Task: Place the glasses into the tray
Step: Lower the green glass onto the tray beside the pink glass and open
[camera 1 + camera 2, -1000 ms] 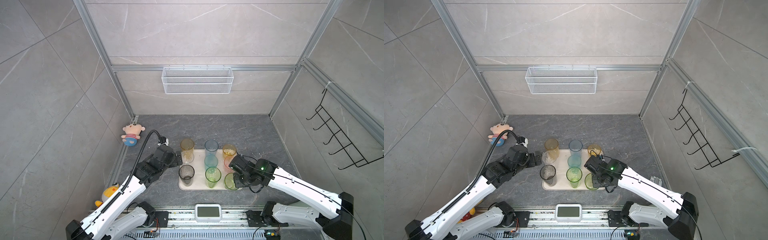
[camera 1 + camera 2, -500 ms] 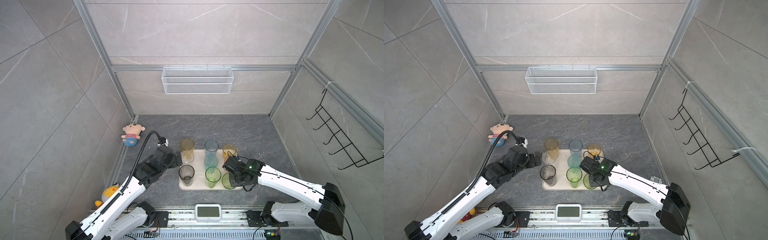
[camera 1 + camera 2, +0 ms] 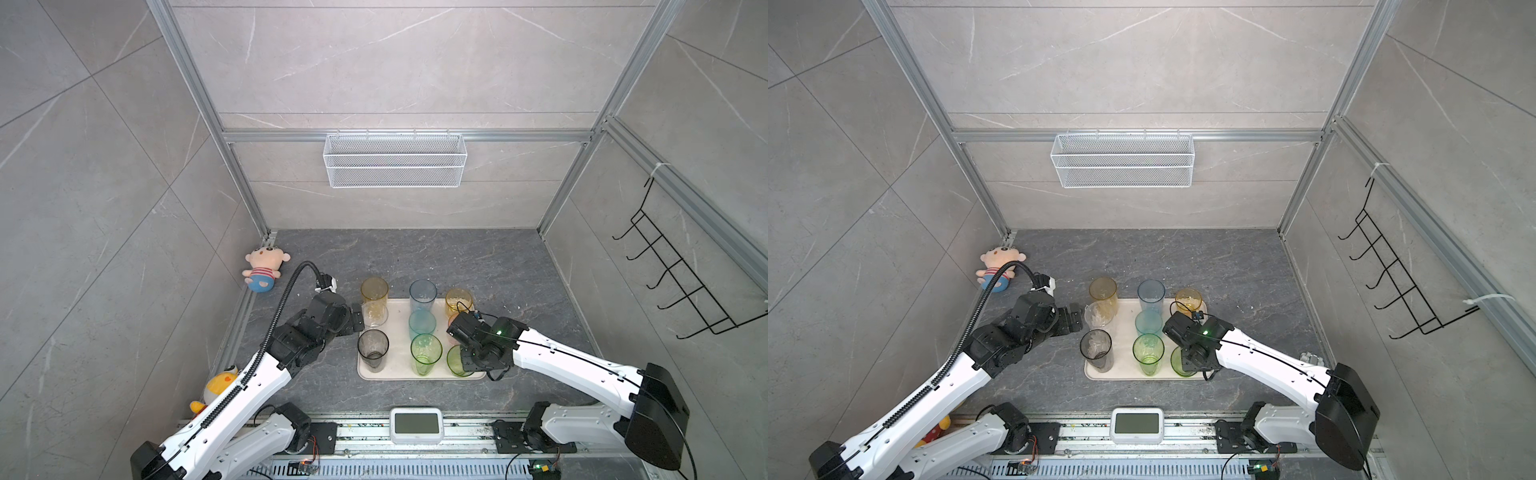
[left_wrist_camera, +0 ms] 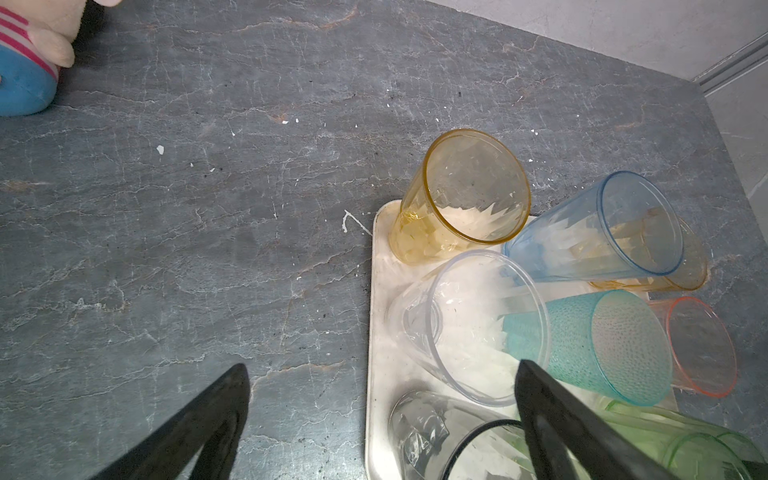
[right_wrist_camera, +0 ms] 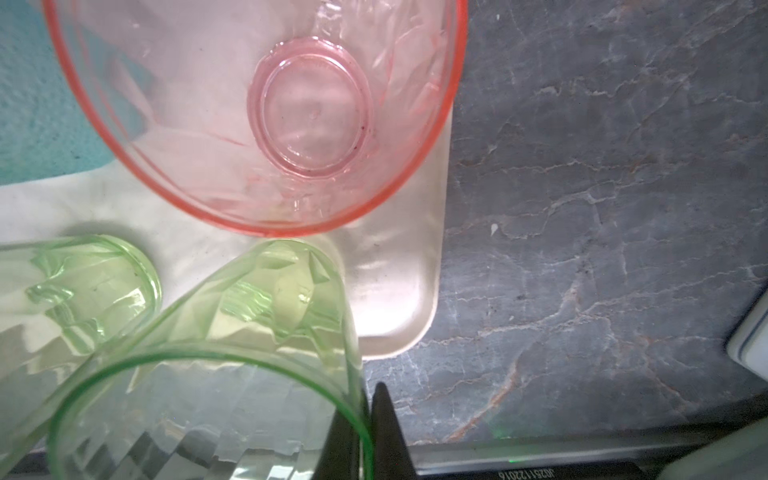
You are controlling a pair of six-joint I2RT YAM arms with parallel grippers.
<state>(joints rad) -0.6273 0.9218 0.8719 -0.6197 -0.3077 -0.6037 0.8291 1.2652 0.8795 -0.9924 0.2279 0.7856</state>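
Note:
The cream tray (image 3: 415, 376) (image 3: 1121, 376) lies at the front middle in both top views, with several tinted glasses standing on it. My right gripper (image 5: 368, 432) (image 3: 465, 357) is shut on the rim wall of a short green glass (image 5: 199, 365) (image 3: 456, 362), whose base is over the tray's near right corner (image 5: 399, 307). A pink glass (image 5: 257, 116) and a tall green glass (image 3: 426, 353) stand beside it. My left gripper (image 4: 381, 368) (image 3: 356, 321) is open at the tray's left edge (image 4: 374, 332), empty, next to a clear glass (image 4: 465, 324) and a smoky grey glass (image 3: 372, 349).
A plush doll (image 3: 264, 268) and a yellow duck toy (image 3: 218, 384) lie along the left wall. A white mesh basket (image 3: 395, 160) hangs on the back wall and a black hook rack (image 3: 673, 282) on the right wall. A white device (image 3: 416, 424) sits at the front edge.
My right gripper has shifted a little to the left with the short green glass, further over the tray. The left arm has not moved.

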